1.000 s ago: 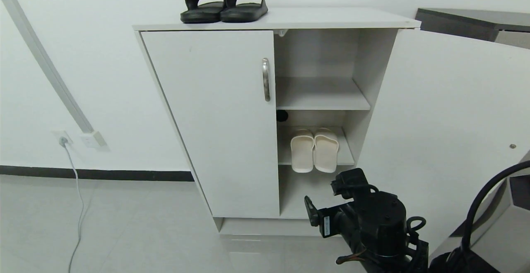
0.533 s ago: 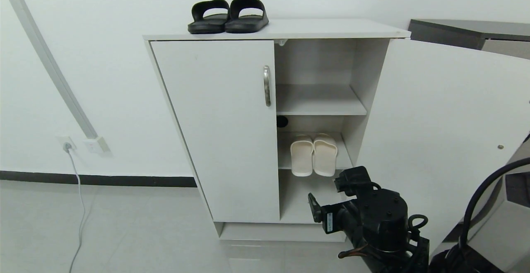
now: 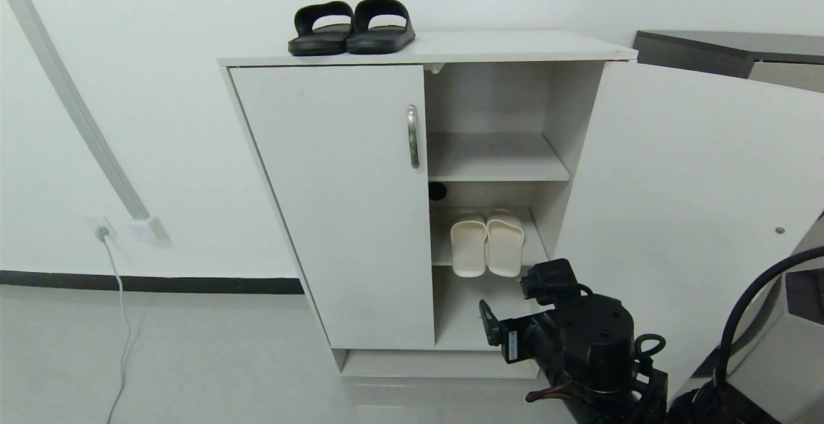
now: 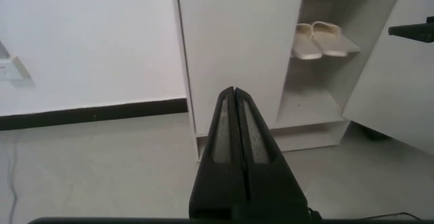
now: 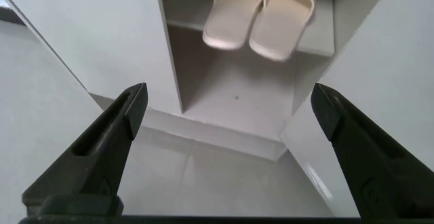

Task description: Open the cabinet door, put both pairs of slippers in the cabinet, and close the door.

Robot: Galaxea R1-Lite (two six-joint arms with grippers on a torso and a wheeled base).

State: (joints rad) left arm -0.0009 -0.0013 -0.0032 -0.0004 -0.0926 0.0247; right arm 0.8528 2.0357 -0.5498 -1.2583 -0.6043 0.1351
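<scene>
- Left gripper [image 4: 234, 132]: fingers pressed together with nothing between them. It is held low over the grey floor [image 4: 102, 163], in front of the cabinet's base.
- Right gripper [image 5: 227, 142]: fingers set wide apart, holding nothing. It faces the open right-hand side of the cabinet at the level of the lowest compartment and is clear of the shelves.
- Right door [image 3: 682, 192]: swung fully open towards the robot's right.
- Left door [image 3: 335, 205]: closed, with a metal handle [image 3: 412, 136] upright at its inner edge.
- Cabinet [image 3: 515, 44]: white, standing against the wall, with its right-hand shelves exposed.
- White slippers [image 3: 487, 242]: a pair side by side and touching on the middle shelf, inside the cabinet, their near ends reaching the shelf's front edge.
- Black slippers [image 3: 351, 25]: a pair side by side on top of the cabinet, above the closed left door and outside the cabinet.
- Wall socket [image 3: 96, 224]: low on the wall to the left of the cabinet, with a cable hanging from it to the floor.
</scene>
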